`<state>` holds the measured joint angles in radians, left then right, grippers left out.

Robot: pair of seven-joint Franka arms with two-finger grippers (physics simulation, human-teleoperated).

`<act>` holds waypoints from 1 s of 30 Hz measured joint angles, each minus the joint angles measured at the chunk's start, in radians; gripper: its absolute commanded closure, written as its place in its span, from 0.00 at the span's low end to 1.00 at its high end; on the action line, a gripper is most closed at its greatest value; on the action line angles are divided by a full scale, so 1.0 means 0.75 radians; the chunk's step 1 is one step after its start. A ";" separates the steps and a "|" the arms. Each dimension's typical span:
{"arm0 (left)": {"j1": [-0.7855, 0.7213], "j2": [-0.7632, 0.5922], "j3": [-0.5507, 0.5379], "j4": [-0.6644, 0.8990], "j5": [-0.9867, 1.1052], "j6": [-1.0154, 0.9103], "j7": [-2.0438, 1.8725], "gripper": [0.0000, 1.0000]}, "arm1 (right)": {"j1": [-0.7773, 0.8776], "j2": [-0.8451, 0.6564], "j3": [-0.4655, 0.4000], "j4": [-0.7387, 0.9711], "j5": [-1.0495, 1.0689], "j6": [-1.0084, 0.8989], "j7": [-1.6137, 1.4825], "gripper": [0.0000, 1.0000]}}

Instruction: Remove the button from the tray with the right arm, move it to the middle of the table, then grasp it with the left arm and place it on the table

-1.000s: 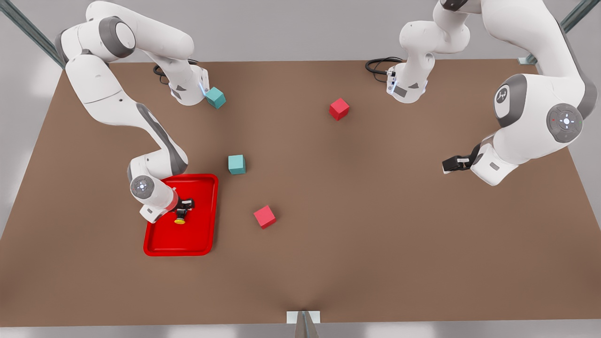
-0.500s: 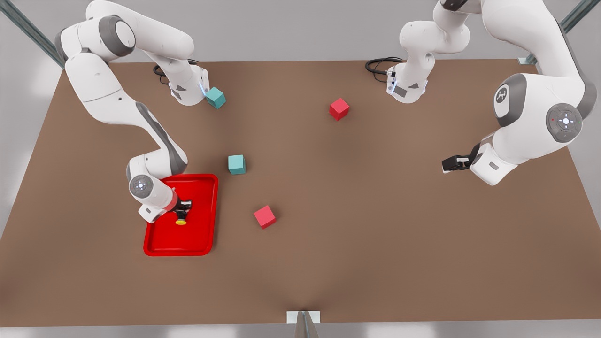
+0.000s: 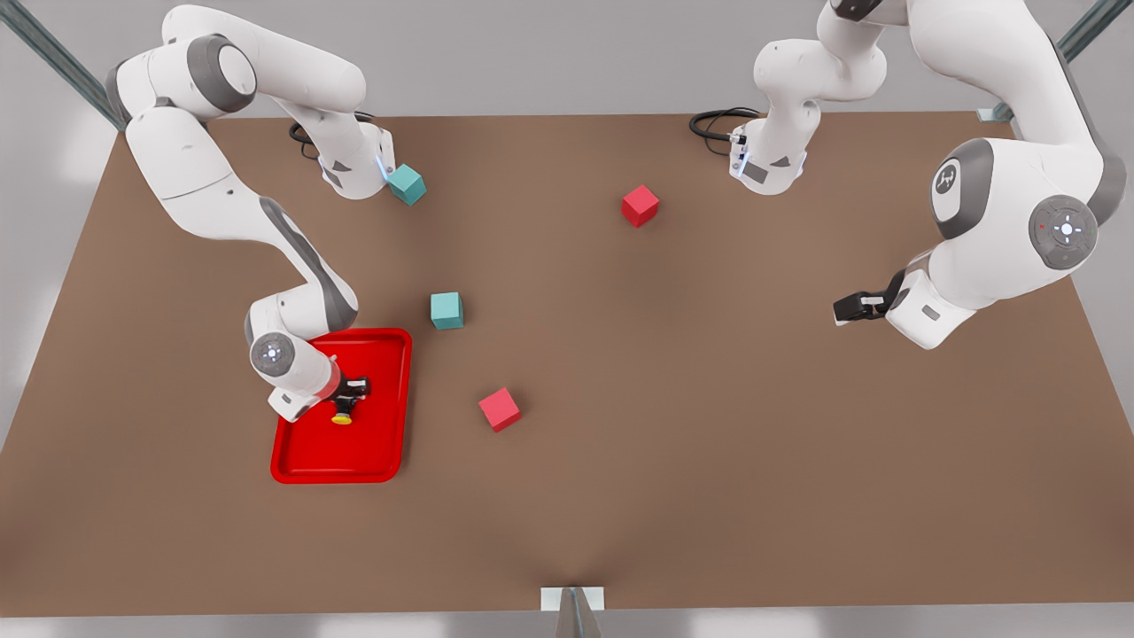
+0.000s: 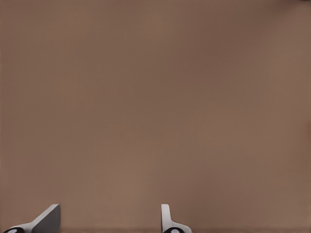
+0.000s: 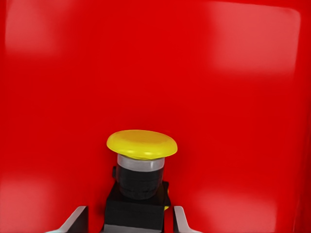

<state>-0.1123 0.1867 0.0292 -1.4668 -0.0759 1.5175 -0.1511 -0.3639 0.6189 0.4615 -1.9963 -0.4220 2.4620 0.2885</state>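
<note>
The button (image 3: pixel 341 413), a yellow cap on a small black body, lies in the red tray (image 3: pixel 337 458) at the front view's left. My right gripper (image 3: pixel 353 389) is down in the tray and open. In the right wrist view the right gripper (image 5: pixel 130 214) has one finger on each side of the button (image 5: pixel 141 167)'s black body, with narrow gaps showing, over the tray (image 5: pixel 223 97) floor. My left gripper (image 3: pixel 846 309) waits above the table (image 3: pixel 673 425) at the front view's right. The left gripper (image 4: pixel 111 216) is open over bare brown tabletop.
Two teal cubes (image 3: pixel 446 310) (image 3: pixel 407 184) and two red cubes (image 3: pixel 500 409) (image 3: pixel 640 206) lie scattered on the table. One teal cube sits just behind the tray, one red cube just beside it toward the middle. Both arm bases stand at the far edge.
The right arm's wrist has shifted slightly toward the table's middle over the tray. The button has stayed where it was, and the left arm has barely moved.
</note>
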 measured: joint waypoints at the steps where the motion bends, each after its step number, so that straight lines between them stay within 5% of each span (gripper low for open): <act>1: 0.000 0.000 0.000 0.000 0.000 0.000 0.000 0.00 | 0.000 0.002 0.000 0.000 0.000 0.000 0.000 0.39; 11: 0.003 0.002 0.000 0.000 0.000 0.000 0.001 0.00 | 0.010 0.000 0.000 0.005 0.017 0.013 -0.017 0.58; 22: 0.001 -0.002 -0.005 0.001 0.000 0.001 0.001 0.00 | 0.131 -0.181 0.058 0.153 0.131 -0.152 -0.043 0.58; 27: -0.017 -0.004 -0.032 -0.002 0.001 -0.002 0.002 0.00 | 0.561 -0.174 -0.109 0.451 0.328 -0.397 0.008 0.58; 30: -0.043 0.003 -0.035 0.000 0.001 -0.001 0.001 0.00 | 0.984 -0.093 -0.394 0.678 0.510 -0.533 0.076 0.58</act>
<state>-0.1446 0.1892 0.0027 -1.4669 -0.0748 1.5166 -0.1507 0.3740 0.5491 0.1657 -1.4877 -0.0393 2.0619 0.3456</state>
